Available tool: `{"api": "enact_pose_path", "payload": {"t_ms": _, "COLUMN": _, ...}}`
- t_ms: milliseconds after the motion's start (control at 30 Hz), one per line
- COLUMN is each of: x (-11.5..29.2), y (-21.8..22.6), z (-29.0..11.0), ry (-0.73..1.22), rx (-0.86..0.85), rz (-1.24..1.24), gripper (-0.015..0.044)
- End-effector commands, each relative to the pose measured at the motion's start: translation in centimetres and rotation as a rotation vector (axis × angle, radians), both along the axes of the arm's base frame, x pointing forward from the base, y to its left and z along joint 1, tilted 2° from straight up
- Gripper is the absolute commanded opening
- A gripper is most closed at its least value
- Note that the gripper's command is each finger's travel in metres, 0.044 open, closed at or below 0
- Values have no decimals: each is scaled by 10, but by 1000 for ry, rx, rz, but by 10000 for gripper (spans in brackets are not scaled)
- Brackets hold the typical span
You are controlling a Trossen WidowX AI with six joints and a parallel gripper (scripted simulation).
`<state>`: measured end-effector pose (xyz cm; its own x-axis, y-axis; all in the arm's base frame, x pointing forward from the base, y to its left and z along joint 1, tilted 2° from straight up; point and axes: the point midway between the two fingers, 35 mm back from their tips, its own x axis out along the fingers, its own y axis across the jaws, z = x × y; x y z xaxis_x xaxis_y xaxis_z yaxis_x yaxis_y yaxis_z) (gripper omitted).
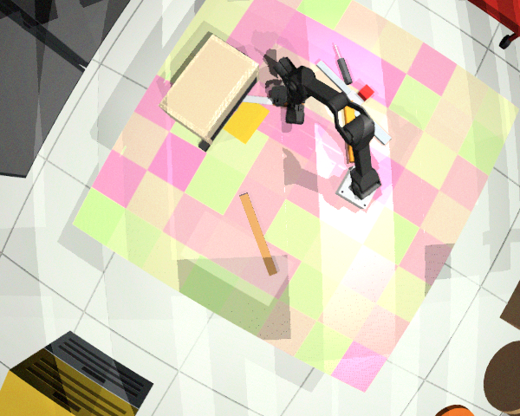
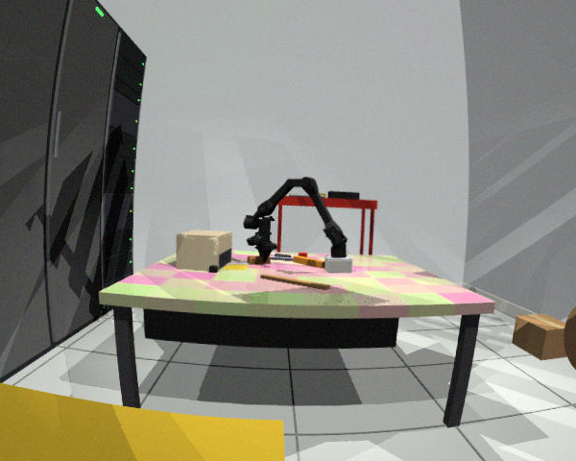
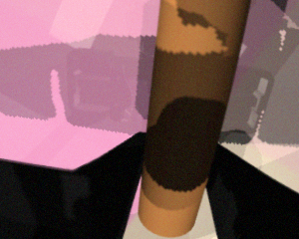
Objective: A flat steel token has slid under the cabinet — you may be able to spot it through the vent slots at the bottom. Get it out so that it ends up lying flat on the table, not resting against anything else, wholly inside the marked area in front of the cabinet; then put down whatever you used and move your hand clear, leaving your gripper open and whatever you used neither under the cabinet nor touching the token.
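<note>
The gripper [image 3: 174, 166] is clamped on an orange rod [image 3: 190, 95], whose shaft runs up between the dark fingers and fills the middle of the wrist view. The hold looks to be near one end, so a sideways push against anything heavy could twist the rod in the grip or work it loose. Just beyond, a pale strip [image 1: 256, 99] reaches from the gripper toward the foot of the cabinet [image 1: 209, 82]. I cannot tell whether it belongs to the rod. The yellow marked area [image 1: 247, 121] lies on the tabletop [image 1: 215, 178] right beside it. The steel token shows in no view. It is most likely under the cabinet, so any sweep would be made blind. A stroke too high or too steep would likely jam on the cabinet's lower edge and shove the cabinet. A stroke off line could push the token deeper or out past the yellow patch. A hard pull might leave it leaning on the cabinet front. Farther off, a loose orange stick [image 1: 257, 232] lies well apart and poses little risk.
</note>
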<state>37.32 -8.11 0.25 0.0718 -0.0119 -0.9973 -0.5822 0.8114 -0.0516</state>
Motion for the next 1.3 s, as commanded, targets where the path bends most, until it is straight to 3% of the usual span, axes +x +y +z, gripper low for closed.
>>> {"api": "enact_pose_path", "payload": {"t_ms": 0, "x": -3, "y": 8, "z": -1, "ry": 2, "rx": 9, "rz": 7, "gripper": 0}}
{"api": "enact_pose_path", "payload": {"t_ms": 1267, "x": -22, "y": 30, "z": -3, "ry": 3, "rx": 11, "rz": 7, "gripper": 0}}
